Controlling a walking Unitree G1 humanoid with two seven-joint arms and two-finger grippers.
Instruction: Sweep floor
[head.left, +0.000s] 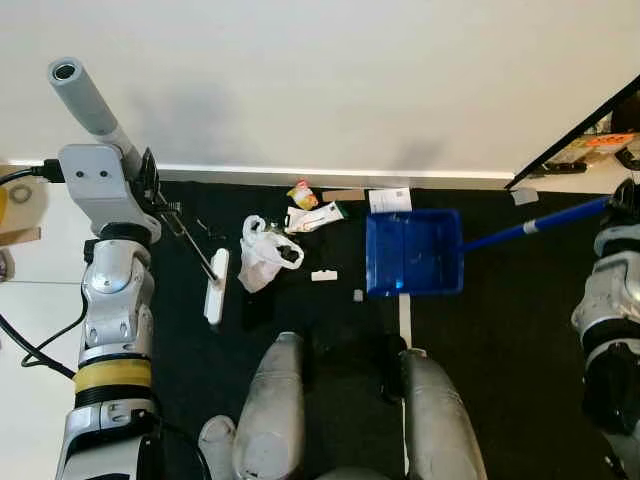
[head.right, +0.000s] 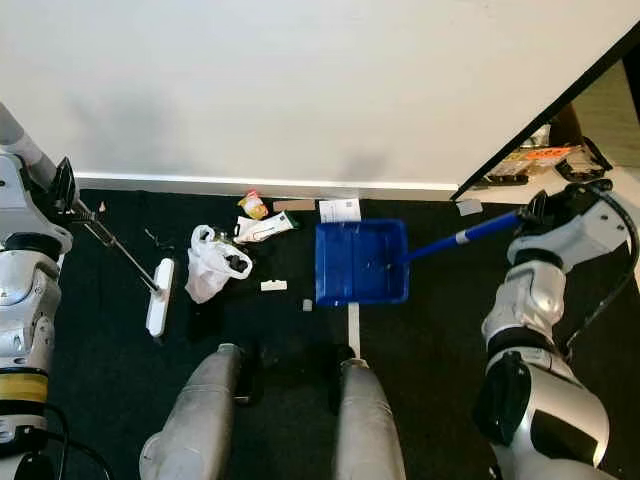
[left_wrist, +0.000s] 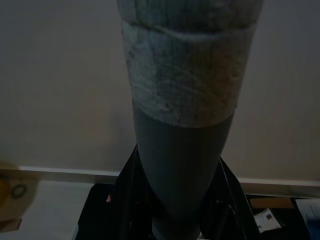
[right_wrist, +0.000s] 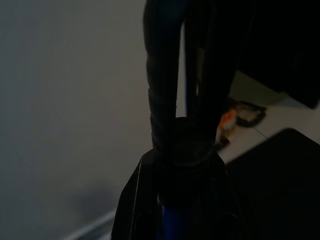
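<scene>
My left gripper (head.left: 150, 185) is shut on the grey handle (head.left: 88, 100) of a broom, whose thin rod slants down to a white head (head.left: 216, 285) resting on the black mat. My right gripper (head.right: 540, 208) is shut on the blue handle (head.right: 470, 235) of a blue dustpan (head.right: 361, 262) lying flat on the mat. Between broom head and dustpan lies litter: a crumpled white plastic bag (head.left: 263, 254), a white wrapper (head.left: 312, 217), a yellow-red packet (head.left: 302, 194), a paper slip (head.left: 390, 200) and small white scraps (head.left: 324, 275).
A white wall with a baseboard (head.left: 330, 173) runs behind the mat. My two grey legs (head.left: 270, 405) stand at the mat's near side. Pale floor lies left of the mat. Clutter (head.right: 540, 160) sits beyond a dark edge at the far right.
</scene>
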